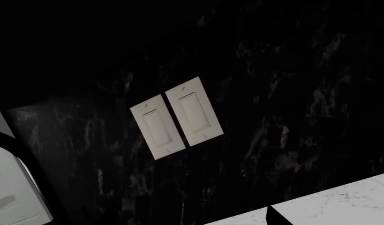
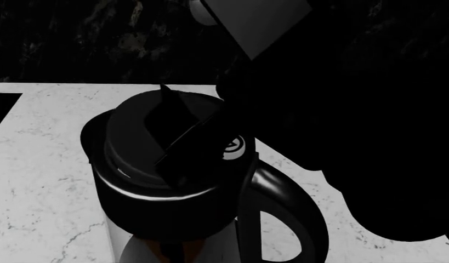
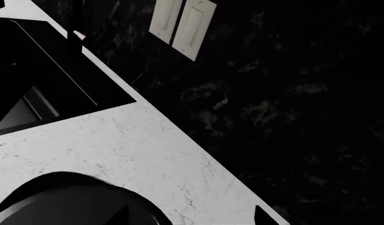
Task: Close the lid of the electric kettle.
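Observation:
The electric kettle (image 2: 173,219) stands at the near middle of the head view, with a black collar, a loop handle (image 2: 286,213) and a white button (image 2: 234,146). Its round black lid (image 2: 129,145) lies low over the mouth; I cannot tell whether it is fully seated. My right gripper (image 2: 173,129) hangs right over the lid, its dark fingers crossing it. In the right wrist view the right gripper (image 3: 190,216) is open, with one fingertip (image 3: 120,215) over the kettle's black top (image 3: 60,201). The left gripper (image 1: 198,220) shows one fingertip (image 1: 273,216), set far off centre.
The white marble counter (image 2: 41,181) runs back to a dark stone wall with two white switch plates (image 1: 176,117), also in the right wrist view (image 3: 182,21). A black sink (image 3: 35,79) is sunk into the counter. A white appliance (image 1: 10,197) shows beside the left arm.

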`<state>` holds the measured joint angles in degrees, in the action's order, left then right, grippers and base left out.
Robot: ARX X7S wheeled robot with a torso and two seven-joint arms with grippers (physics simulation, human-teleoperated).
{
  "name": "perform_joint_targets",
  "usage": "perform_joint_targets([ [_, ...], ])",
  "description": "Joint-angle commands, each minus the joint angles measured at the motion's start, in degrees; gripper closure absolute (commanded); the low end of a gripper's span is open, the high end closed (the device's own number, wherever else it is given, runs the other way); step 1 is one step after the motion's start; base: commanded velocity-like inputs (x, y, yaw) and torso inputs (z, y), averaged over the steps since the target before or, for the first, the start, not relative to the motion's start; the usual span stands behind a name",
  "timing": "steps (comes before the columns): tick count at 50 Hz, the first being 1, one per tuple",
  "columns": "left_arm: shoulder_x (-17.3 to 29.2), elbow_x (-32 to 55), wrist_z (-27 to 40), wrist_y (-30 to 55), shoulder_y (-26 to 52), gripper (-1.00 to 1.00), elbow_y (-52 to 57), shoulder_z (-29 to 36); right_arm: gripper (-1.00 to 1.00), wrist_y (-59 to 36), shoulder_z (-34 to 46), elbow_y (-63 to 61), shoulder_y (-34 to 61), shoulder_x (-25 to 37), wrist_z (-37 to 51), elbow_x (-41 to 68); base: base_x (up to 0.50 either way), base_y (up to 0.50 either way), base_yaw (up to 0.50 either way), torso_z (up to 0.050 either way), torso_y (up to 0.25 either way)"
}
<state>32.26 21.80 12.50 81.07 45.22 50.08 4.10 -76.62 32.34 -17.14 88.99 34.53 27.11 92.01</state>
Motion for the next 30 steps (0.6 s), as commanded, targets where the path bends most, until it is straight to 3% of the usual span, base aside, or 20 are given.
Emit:
perform_joint_targets([
  [1,-0.3,0.2,-1.5,-2.2,-1.5,-1.00,0.6,-1.8,-1.00,0.6,1.6,2.6,-1.9,-3.8,-5.1,-5.6,0.00,0.00,0.01,0.000,0.000],
  [15,-0.8,0.7,-1.2,-2.4,-1.4,-1.00,0.1,-1.3,-1.00,1.3,-0.3,1.6,-2.2,-1.4,-1.5,-2.2,0.00,0.01,0.01,0.000,0.000],
  [25,-0.6,1.2,-1.1,-2.1,-1.9,-1.00,0.9,-2.0,-1.00,3.8,0.7,1.0,-6.2,-1.2,-3.5,-5.2,0.00,0.00,0.00,0.000,0.000],
  [30,-0.8,0.9,-0.9,-3.5,-2.6,-1.00,0.0,-1.8,-1.00,4.1,-2.4,-2.6,-5.3,1.2,2.5,1.3,0.00,0.00,0.00,0.000,0.000],
])
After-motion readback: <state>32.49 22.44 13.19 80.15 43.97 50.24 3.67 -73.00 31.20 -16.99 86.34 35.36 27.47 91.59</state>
